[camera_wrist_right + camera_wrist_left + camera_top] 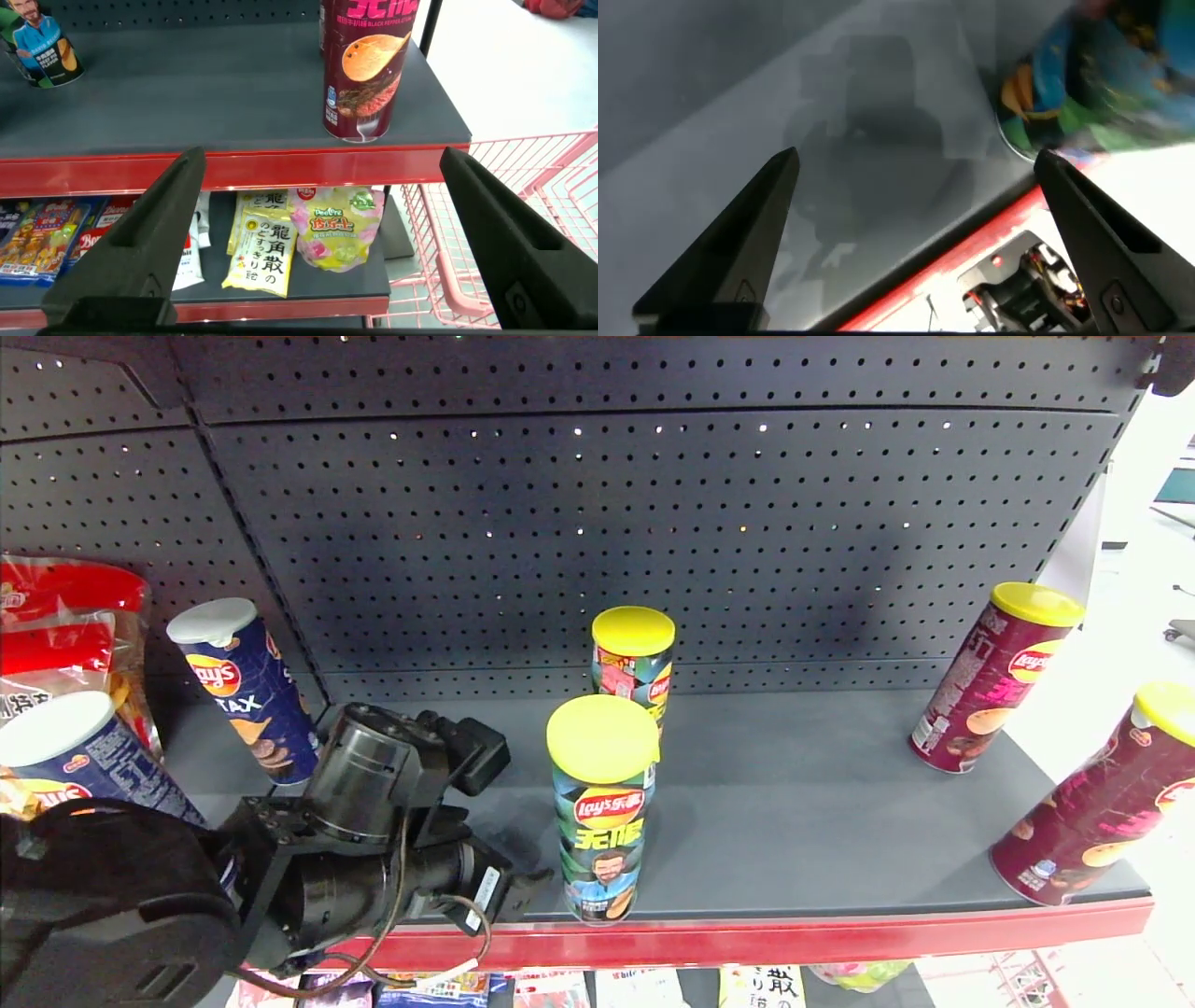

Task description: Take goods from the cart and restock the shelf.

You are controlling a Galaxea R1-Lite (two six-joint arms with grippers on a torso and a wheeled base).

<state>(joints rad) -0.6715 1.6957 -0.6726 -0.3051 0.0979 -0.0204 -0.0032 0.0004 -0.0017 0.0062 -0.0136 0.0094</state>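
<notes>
Shelf deck [794, 784] carries six crisp cans: two green cans [602, 807] in file at centre, the front one close to the red front lip [840, 933]; two maroon cans [994, 691] at the right end; two blue cans [247, 691] at the left; bare deck lies between the groups. Left gripper [915, 243] sits at the lip just beside the front green can, fingers spread and holding nothing; right gripper [318, 233] is likewise wide apart and empty, out in front of the shelf. The right wrist view adds the pink wire cart [561, 168] beside the shelf's end and snack packets [262, 247] on the tier below.
</notes>
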